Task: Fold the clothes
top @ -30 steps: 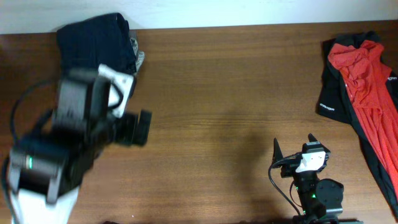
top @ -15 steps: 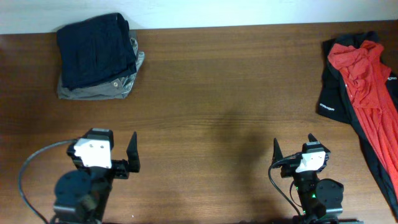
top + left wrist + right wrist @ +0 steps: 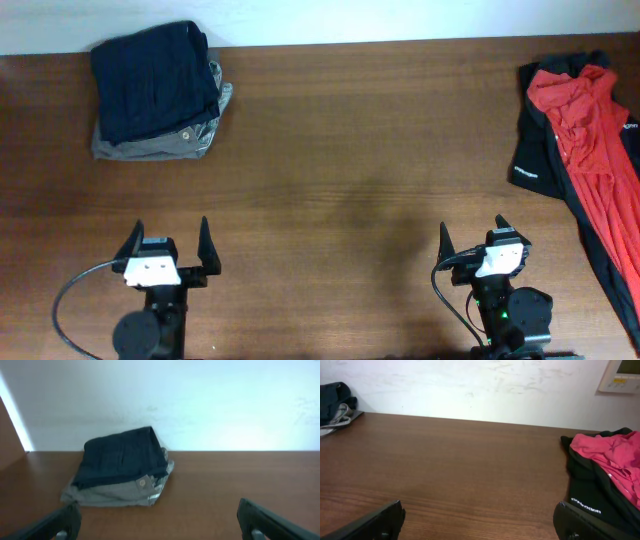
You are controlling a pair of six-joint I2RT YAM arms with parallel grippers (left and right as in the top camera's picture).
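A folded stack sits at the table's far left: a dark navy garment (image 3: 153, 79) on top of a folded grey one (image 3: 160, 143); it shows in the left wrist view (image 3: 122, 465) too. An unfolded red and black garment (image 3: 580, 140) lies crumpled at the far right, also in the right wrist view (image 3: 607, 467). My left gripper (image 3: 168, 243) is open and empty near the front edge, well short of the stack. My right gripper (image 3: 473, 240) is open and empty near the front edge, left of the red garment.
The brown wooden table (image 3: 370, 150) runs to a white wall (image 3: 470, 385) at the back. A white wall unit (image 3: 625, 375) is at the upper right of the right wrist view.
My left arm has pulled back from the folded stack to the front edge, leaving the stack at the far left. The right arm has not moved.
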